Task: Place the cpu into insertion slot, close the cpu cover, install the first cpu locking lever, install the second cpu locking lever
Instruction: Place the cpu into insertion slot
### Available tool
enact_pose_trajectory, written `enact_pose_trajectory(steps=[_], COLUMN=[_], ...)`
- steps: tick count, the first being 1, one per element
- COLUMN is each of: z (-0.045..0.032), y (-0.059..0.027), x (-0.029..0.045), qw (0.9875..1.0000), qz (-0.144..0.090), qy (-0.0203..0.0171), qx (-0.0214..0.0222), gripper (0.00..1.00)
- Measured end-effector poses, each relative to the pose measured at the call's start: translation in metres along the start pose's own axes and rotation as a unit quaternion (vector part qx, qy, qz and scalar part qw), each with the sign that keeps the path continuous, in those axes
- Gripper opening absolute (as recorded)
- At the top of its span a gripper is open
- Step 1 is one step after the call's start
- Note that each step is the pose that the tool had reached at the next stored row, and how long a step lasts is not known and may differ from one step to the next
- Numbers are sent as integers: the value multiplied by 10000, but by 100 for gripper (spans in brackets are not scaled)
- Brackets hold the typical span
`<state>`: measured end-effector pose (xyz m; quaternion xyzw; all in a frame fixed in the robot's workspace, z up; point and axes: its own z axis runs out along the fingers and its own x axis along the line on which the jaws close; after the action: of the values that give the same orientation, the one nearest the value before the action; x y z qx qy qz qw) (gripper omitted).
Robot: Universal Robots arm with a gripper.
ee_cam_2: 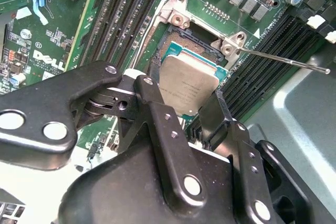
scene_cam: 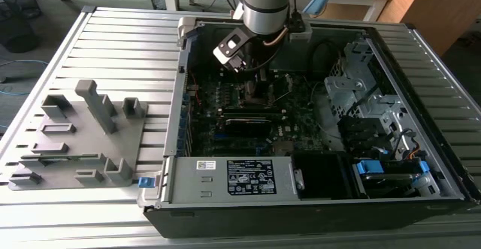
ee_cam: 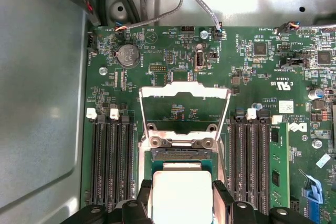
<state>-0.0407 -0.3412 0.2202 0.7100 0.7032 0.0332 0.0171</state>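
First wrist view: our black pincer [ee_cam: 181,187] grips the small silver-grey square cpu [ee_cam: 181,199] by two opposite edges, right over the dark square insertion slot [ee_cam: 181,156]; we cannot tell whether it touches. The thin silvery cpu cover frame [ee_cam: 184,92] lies flipped open beyond. Black memory slot rows [ee_cam: 110,156] flank the slot closely. In the second wrist view, a thin metal lever rod [ee_cam_2: 283,59] juts aside.

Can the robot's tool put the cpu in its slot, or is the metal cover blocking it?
Probably yes. The tool grips the cpu over the insertion slot, and the cpu cover stands swung open, leaving the slot bare.
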Motion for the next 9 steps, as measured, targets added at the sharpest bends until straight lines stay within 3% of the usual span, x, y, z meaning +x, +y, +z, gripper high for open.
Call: enact_pose_trajectory(steps=[9], z=[-18], y=[1], x=[0], qw=[10000], qz=[0], qy=[0], qx=[0], gripper=[54])
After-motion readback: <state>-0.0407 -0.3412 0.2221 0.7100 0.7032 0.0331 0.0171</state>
